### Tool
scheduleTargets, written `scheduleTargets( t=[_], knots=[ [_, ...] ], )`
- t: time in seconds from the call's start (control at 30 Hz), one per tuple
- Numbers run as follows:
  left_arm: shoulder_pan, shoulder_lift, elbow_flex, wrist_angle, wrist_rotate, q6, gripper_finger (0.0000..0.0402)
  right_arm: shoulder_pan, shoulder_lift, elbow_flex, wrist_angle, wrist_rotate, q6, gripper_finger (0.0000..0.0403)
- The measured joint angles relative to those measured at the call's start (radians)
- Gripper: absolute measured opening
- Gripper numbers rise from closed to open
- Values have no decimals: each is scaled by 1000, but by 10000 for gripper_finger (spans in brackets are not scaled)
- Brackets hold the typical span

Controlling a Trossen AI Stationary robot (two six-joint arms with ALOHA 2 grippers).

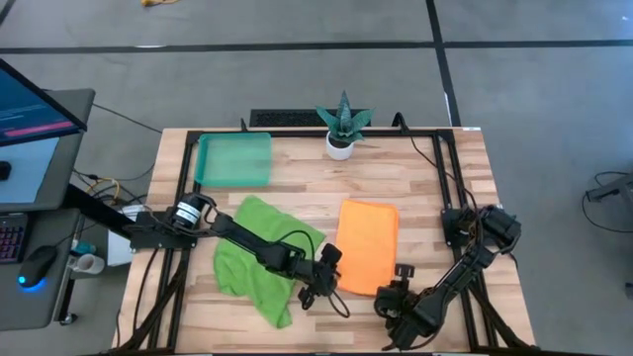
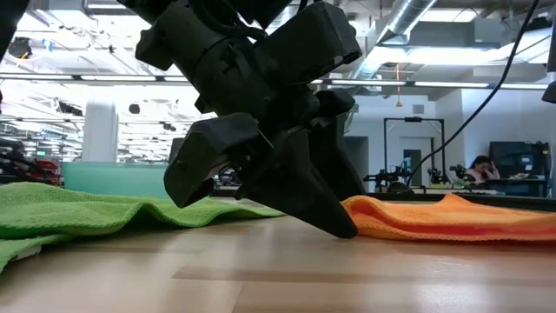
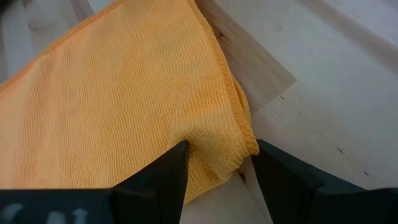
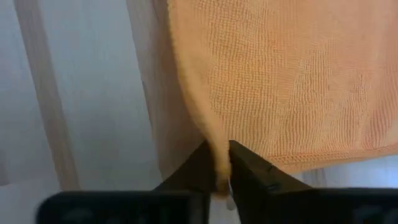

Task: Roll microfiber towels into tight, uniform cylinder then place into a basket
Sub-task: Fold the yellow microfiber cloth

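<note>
- Your left gripper [image 3: 217,165] has its fingers [image 3: 168,171] spread, straddling a near corner of the orange towel [image 1: 368,245].
- Your right gripper [image 4: 224,165] has its fingers pressed together, pinching the orange towel's edge at its other near corner.
- The orange towel lies flat on the table [image 1: 435,188], with the green towel [image 1: 262,252] rumpled just beside it under the left arm.
- The basket [image 1: 234,160] sits at the far left of the table with no towel in it; a small potted plant [image 1: 341,127] stands to its right.
</note>
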Motion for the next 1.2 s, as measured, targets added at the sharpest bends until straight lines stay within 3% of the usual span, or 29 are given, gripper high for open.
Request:
scheduleTargets(
  t=[0.13, 0.53, 0.8, 1.2],
  knots=[
    [0, -1, 9, -11, -1, -27, 150, 5, -3, 5, 0, -10, -1, 12],
    [-5, 3, 31, -44, -6, -56, 8, 20, 0, 60, -54, -15, 0, 11],
    [-21, 3, 45, -98, -32, -126, 3, 26, -2, 118, -69, -19, 7, 5],
    [-99, 1, 166, -377, -184, -207, 1, 26, -4, 182, -34, -42, 36, 8]
  ],
)
